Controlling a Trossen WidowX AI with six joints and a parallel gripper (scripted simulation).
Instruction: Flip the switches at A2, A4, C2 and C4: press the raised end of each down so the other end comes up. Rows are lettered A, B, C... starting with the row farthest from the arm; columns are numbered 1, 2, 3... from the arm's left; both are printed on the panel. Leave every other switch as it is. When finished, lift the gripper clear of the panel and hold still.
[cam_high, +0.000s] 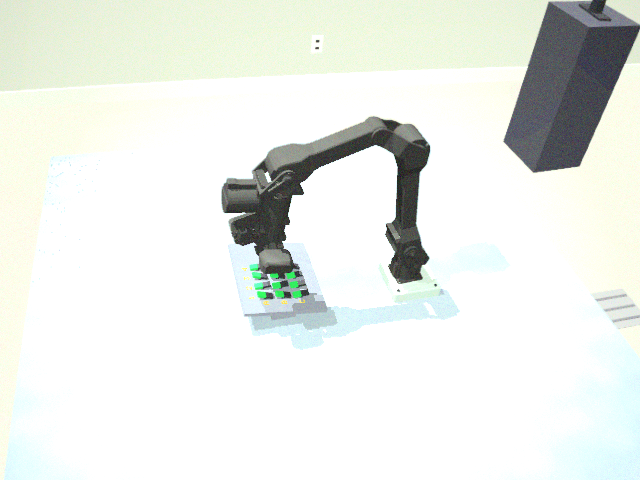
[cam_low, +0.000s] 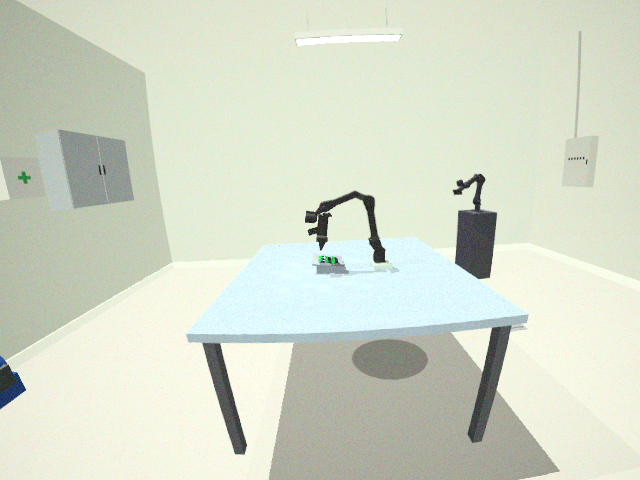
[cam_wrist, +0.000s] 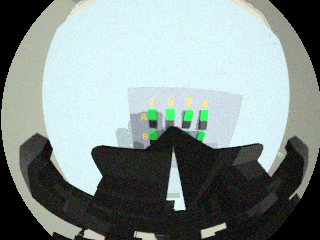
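The grey switch panel (cam_high: 309, 263) (cam_wrist: 225, 105) bears green-and-black switches in rows A to C and columns 1 to 4. Switches A2 (cam_high: 259, 285) (cam_wrist: 170, 114) and A4 (cam_high: 254, 267) (cam_wrist: 203, 115) show greyer dark halves and a different green tint from A1 (cam_high: 262, 294) (cam_wrist: 152, 114) and A3 (cam_high: 257, 275) (cam_wrist: 188, 116). C2 (cam_high: 293, 284) shows green and dark; its tilt is unclear. My gripper (cam_high: 275, 271) (cam_low: 321, 249) (cam_wrist: 172, 130) is shut and empty, raised above the panel. It hides C4 in the top view, and row C in the wrist view.
The panel stands on the pale blue table (cam_high: 206, 387) (cam_low: 351, 304). My arm's pale base (cam_high: 418, 290) (cam_low: 382, 265) is beside it. A dark pedestal (cam_high: 563, 87) (cam_low: 475, 242) with another arm (cam_low: 478, 191) stands beyond the table.
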